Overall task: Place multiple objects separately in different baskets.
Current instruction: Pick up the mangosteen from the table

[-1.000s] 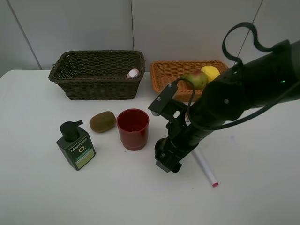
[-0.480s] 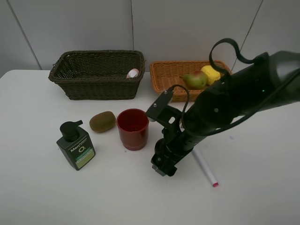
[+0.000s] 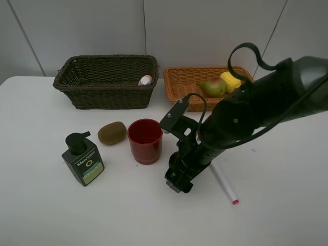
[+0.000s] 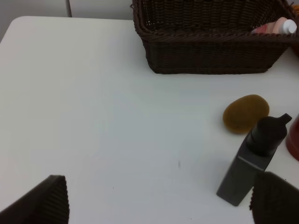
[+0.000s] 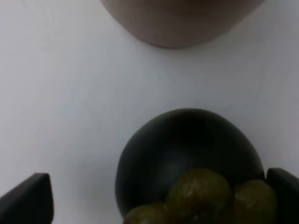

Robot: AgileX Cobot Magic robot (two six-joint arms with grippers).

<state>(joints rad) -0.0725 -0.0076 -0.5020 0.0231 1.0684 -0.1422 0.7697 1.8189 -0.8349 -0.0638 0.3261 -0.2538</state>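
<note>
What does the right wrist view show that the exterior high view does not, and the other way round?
Only the right wrist view: a dark mangosteen with green cap, on the white table between the right gripper's open jaws. Only the exterior high view: the dark basket holding a pink bottle, the orange basket holding a pear and lemon, plus the kiwi, pump bottle and marker; the arm hides the mangosteen there. Both: the table, the right gripper, and probably the red cup, a blur in the wrist view.

light: bright, even | shadows: soft | right wrist: blurred
</note>
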